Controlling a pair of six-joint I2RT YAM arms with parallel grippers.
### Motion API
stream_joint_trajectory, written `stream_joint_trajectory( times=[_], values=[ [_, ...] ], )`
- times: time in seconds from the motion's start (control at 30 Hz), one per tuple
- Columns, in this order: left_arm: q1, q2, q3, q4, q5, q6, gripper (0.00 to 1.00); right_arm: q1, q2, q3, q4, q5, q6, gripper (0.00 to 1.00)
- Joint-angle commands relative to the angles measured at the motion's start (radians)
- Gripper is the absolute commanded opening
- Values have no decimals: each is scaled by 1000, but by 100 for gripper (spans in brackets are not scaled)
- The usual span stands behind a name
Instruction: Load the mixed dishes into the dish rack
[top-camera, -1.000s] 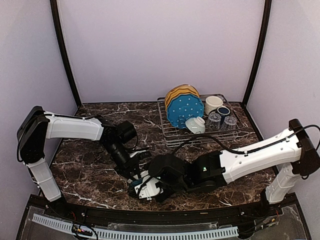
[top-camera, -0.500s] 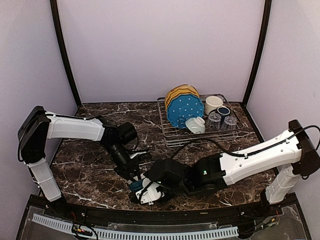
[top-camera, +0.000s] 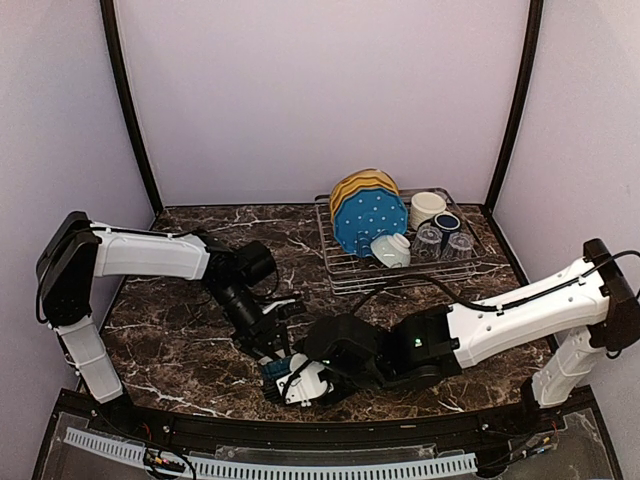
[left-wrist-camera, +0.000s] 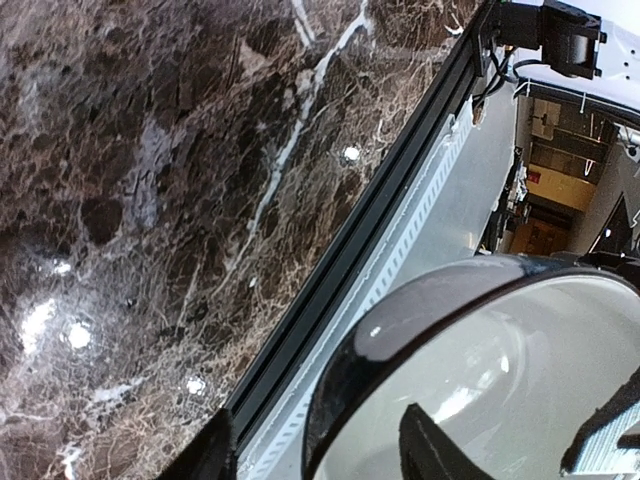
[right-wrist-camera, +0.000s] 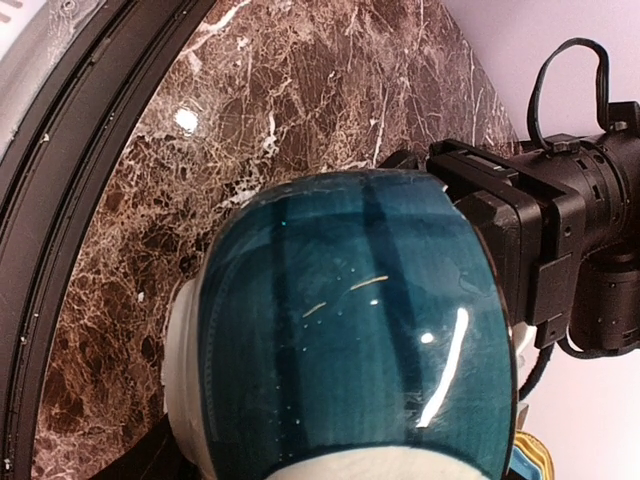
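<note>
A dark teal-blue mug (top-camera: 291, 379) with a white base and white inside hangs low over the table's near edge, between both arms. My right gripper (top-camera: 312, 377) is shut on its body; in the right wrist view the mug (right-wrist-camera: 350, 330) fills the frame and hides the fingers. My left gripper (left-wrist-camera: 315, 455) stands open astride the mug's rim (left-wrist-camera: 400, 310), one finger outside and one inside, neither pressing the wall. At the back right, the dish rack (top-camera: 345, 283) holds a blue dotted plate (top-camera: 370, 222), yellow plates (top-camera: 360, 182), a cream mug (top-camera: 427, 207), a navy mug (top-camera: 447, 222), glass tumblers (top-camera: 428, 240) and a pale bowl (top-camera: 391, 250).
The black front rail (top-camera: 300, 428) and a white slotted cable duct (top-camera: 300, 465) run just below the held mug. Lilac walls enclose the dark marble table (top-camera: 180, 340). The left arm's black wrist (right-wrist-camera: 540, 230) sits right behind the mug in the right wrist view.
My right gripper closed on the mug while the left still held its rim. The left jaws have now opened off the rim. Both arms stayed nearly in place.
</note>
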Motion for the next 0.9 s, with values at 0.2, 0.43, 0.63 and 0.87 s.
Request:
stream_joint_trajectory(
  times=[0.2, 0.43, 0.63, 0.87],
  values=[
    [90, -122, 61, 106, -79, -74, 71, -29, -95, -32, 24, -75, 128, 26],
    [191, -298, 75, 240, -263, -170, 72, -187, -166, -28, 27, -155, 259, 24],
    [248, -446, 44, 327, -487, -209, 72, -366, -177, 50, 17, -196, 389, 23],
    [250, -508, 17, 392, -555, -216, 72, -584, -140, 158, 12, -335, 627, 23]
  ],
)
